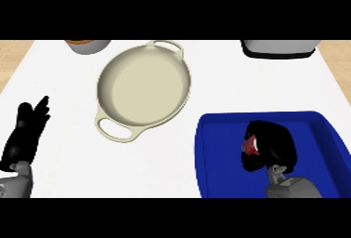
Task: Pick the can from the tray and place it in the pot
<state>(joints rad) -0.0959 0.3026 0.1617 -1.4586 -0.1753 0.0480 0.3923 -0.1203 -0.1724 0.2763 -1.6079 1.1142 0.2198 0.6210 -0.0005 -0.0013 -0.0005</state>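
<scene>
A cream oval pot [144,88] with two loop handles lies on the white counter, left of centre. At the lower right sits a blue tray [216,153]. Inside the tray my right hand [274,144] is curled round a red can [251,146]; only a small red patch of the can shows at the hand's left side. My left hand [26,132] rests open at the left edge, fingers pointing up, well apart from the pot.
A grey container with an orange top [89,45] stands at the back left. A grey and black appliance [277,49] stands at the back right. Wooden floor shows beyond the counter's side edges.
</scene>
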